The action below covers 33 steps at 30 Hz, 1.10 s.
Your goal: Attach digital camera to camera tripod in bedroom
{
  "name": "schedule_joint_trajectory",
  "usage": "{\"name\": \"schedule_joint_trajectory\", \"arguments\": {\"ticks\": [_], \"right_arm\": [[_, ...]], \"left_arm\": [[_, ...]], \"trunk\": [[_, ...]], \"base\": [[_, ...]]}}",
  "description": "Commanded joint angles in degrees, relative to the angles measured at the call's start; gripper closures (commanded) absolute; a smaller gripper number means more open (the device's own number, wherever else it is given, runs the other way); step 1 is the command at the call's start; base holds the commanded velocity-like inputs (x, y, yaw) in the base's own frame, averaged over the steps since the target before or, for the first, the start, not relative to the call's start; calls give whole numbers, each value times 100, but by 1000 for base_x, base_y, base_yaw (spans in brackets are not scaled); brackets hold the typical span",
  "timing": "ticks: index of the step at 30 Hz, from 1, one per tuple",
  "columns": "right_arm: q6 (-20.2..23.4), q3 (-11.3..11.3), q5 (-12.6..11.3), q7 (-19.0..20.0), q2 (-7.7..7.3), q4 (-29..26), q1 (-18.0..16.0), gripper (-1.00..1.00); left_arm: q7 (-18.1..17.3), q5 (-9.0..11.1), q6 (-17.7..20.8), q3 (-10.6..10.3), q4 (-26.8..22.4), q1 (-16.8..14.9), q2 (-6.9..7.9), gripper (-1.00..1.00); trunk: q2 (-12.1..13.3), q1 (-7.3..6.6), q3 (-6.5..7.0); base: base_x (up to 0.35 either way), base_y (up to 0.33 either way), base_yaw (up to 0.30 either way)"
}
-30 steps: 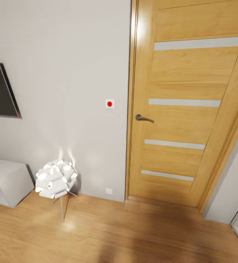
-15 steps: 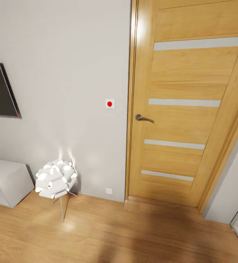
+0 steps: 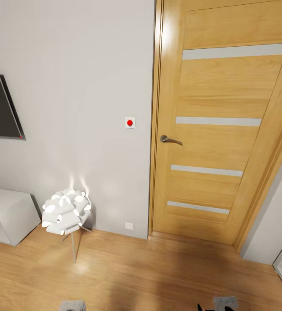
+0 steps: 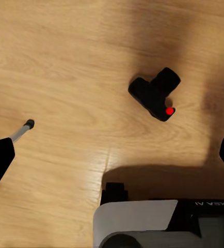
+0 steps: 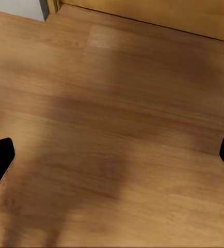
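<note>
The camera (image 4: 155, 96) lies on the wood floor (image 4: 65, 62) under the left gripper (image 4: 112, 155), whose fingers are spread; the right gripper (image 5: 112, 155) is spread over bare floor.

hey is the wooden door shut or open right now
Shut. In the head view the wooden door sits flush in its frame, with no gap showing beside the handle.

One wooden door (image 3: 214, 129), one white flower lamp (image 3: 66, 211), one digital camera (image 4: 156, 94), one wall screen (image 3: 1, 108), one white cabinet (image 3: 7, 214).
</note>
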Motion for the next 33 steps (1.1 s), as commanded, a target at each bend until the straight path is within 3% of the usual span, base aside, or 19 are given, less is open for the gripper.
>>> {"name": "schedule_joint_trajectory", "arguments": {"ticks": [1,3,4,6,8,13,14,23,33], "right_arm": [[52,3,-1,-39,-1,-104,-6,-100],[124,1,-13,-94,1,-312,-16,-100],[147,9,-23,-115,2,-417,-21,-100],[123,28,-30,-127,7,-451,-18,-100],[108,30,-32,-128,7,-441,-18,-100],[90,25,-35,-133,5,-414,-17,-100],[81,21,-35,-137,4,-300,-17,-100],[-297,21,-35,-139,3,6,-17,-100],[-382,24,-35,-139,5,120,-17,-100]], "left_arm": [[1,13,80,9,-50,-16,4,-100],[-16,14,169,95,-117,-68,18,-100],[-41,15,185,295,-123,-96,18,-100],[-74,15,-34,526,2,-113,6,-100],[-92,15,-273,589,129,-117,-1,-100],[-97,15,-1289,672,488,-123,-17,-100],[-99,15,-1675,681,657,-124,-33,-100],[-94,15,-1857,725,764,-125,-21,-100],[-107,15,-1876,729,772,-125,-25,-100]], "trunk": [[-3,0,-5],[-3,0,-5],[-3,0,-5],[-3,0,-5],[-3,0,-5],[-3,0,-5],[-3,0,-5],[-3,0,-5],[-3,0,-5]], "base": [[0,0,0],[0,0,0],[0,0,0],[0,0,0],[0,0,0],[0,0,0],[0,0,0],[0,99,0],[0,64,0]]}}
